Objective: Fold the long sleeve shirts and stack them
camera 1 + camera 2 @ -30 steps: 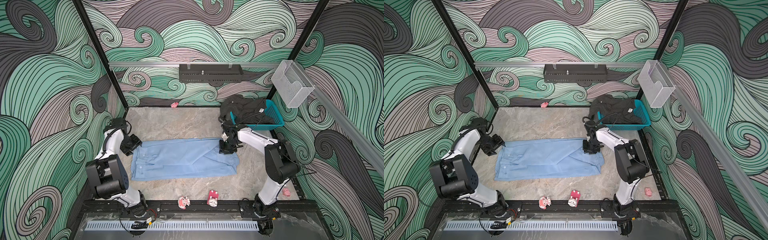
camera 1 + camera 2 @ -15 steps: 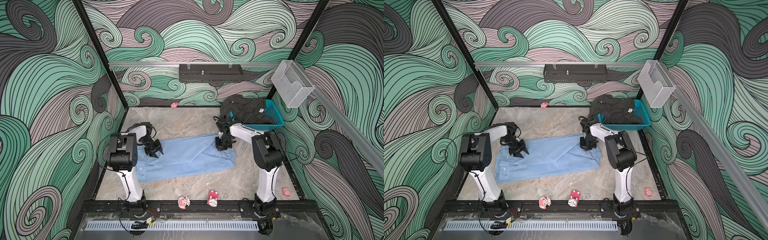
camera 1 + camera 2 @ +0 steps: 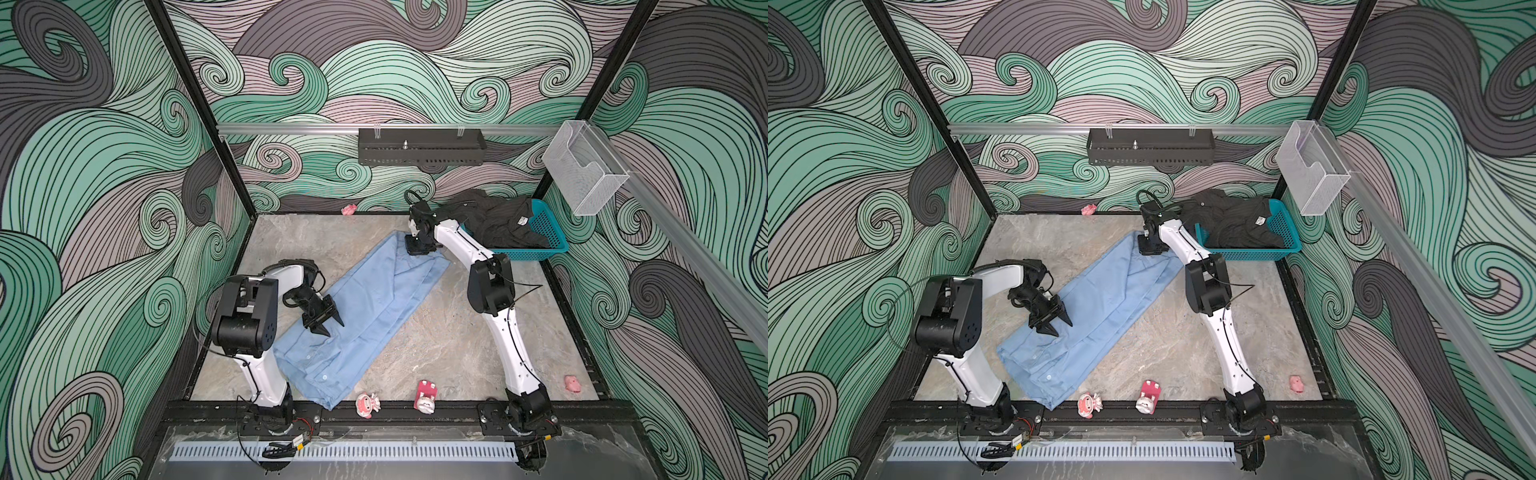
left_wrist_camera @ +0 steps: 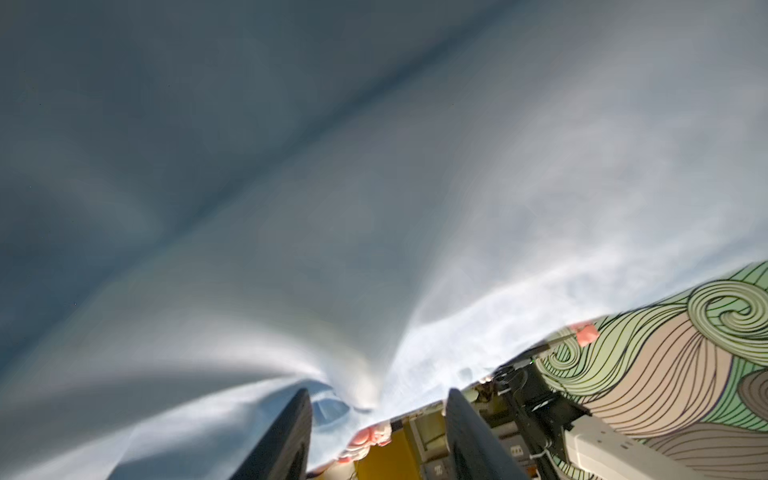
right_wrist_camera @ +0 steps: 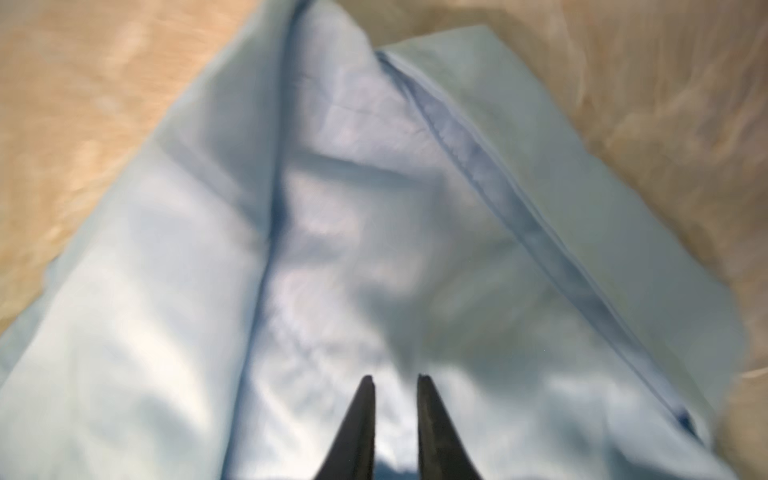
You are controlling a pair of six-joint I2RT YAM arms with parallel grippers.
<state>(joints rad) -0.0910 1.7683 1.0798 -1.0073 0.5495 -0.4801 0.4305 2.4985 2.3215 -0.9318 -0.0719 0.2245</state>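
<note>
Grey marbled tabletop [image 3: 449, 345], patterned walls on three sides. The light blue shirt [image 3: 365, 307] lies on it as a long narrow band. It runs diagonally from the far right, just beside the teal basket [image 3: 559, 245], to the near left, where its buttoned end reaches the black front rail. The dark shirt [image 3: 494, 220] is heaped in the basket.

Left gripper [image 3: 332, 329]: at the band's left-hand edge, nearer the buttoned end, jaws clearly apart. In the left wrist view cloth puckers up between the fingers [image 4: 286, 436], but neither finger presses it.

Right gripper [image 3: 417, 248]: on the far end of the band, jaws only narrowly apart. In the right wrist view I see cloth behind the gap and nothing clamped at the tips.

My reading: the lengthwise folds are done and the band needs squaring before the crosswise fold. Procedure I would follow:
1. Take each end through all layers, well in from the edge, so no layer slips out.
2. Lift only enough to clear the table, then turn the band parallel to the front rail and off it.
3. Hold light tension between the arms to flatten wrinkles.
4. Steer the near end clear of the pink figures [image 3: 368, 405] by the rail.
5. Fold end to end, square the edges, then fetch the dark shirt.
</note>
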